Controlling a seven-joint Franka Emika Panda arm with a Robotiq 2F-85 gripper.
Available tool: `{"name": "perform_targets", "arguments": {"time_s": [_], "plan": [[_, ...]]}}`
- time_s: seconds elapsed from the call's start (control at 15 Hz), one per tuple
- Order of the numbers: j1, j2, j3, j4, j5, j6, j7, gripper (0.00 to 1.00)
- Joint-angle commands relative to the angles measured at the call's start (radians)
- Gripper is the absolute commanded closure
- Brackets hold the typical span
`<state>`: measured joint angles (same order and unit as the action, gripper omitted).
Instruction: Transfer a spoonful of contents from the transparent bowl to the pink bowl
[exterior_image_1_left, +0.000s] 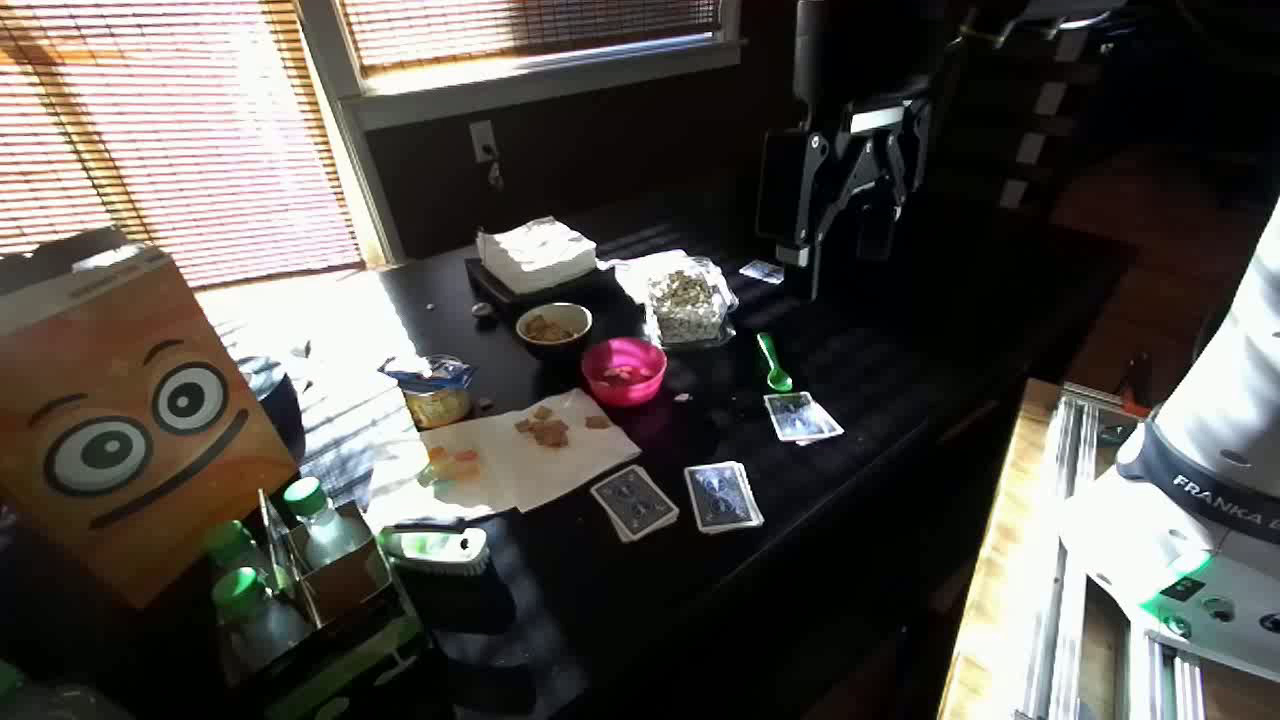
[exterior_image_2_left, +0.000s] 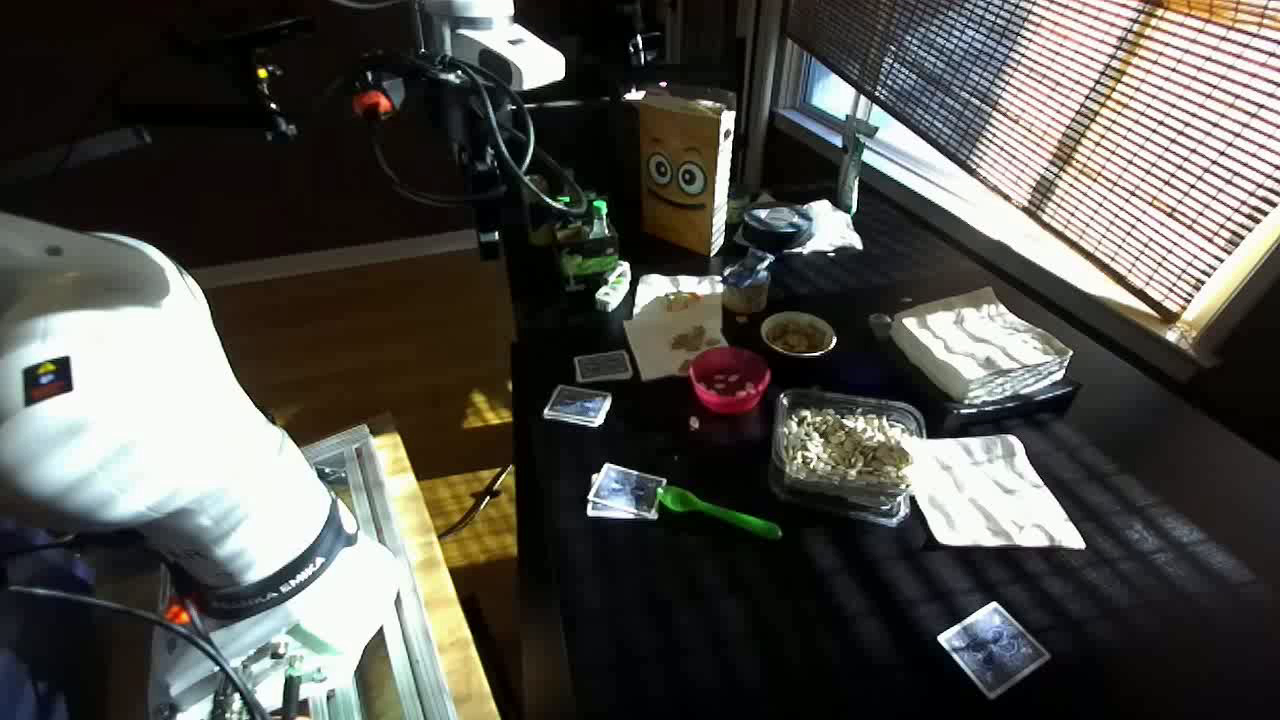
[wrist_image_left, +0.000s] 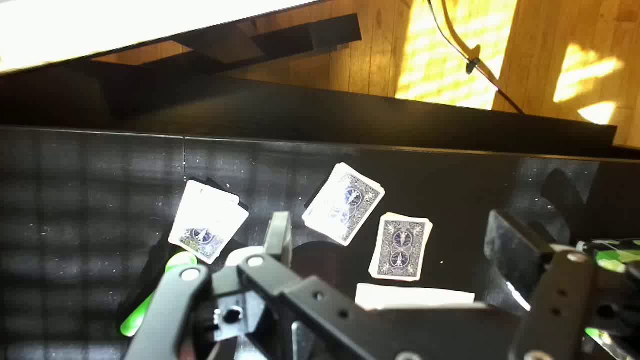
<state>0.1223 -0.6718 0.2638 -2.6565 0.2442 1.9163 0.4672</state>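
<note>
Black table: striped by sunlight near woven blinds
Round glossy pink bowl: one, set left of one clear plastic tub in both exterior views
Green plastic spoon: one
Blue-backed card piles: three, in the wrist view
Gripper: jaws held wide apart

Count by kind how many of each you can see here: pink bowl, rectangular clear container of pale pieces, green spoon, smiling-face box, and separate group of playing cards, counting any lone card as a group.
Pink bowl: 1
Rectangular clear container: 1
Green spoon: 1
Smiling-face box: 1
Playing-card groups: 4
Total: 8
</note>
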Motion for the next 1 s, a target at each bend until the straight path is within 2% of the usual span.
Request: {"name": "perform_targets", "arguments": {"time_s": [0.0, 0.6, 0.93], "plan": [[-0.001, 0.0, 0.0, 0.001, 0.0, -0.002, -0.001, 0.0], [-0.001, 0.0, 0.0, 0.001, 0.0, -0.002, -0.001, 0.0], [-0.101, 0.032, 0.0, -0.094, -0.017, 0.107, 0.136, 0.0]]}}
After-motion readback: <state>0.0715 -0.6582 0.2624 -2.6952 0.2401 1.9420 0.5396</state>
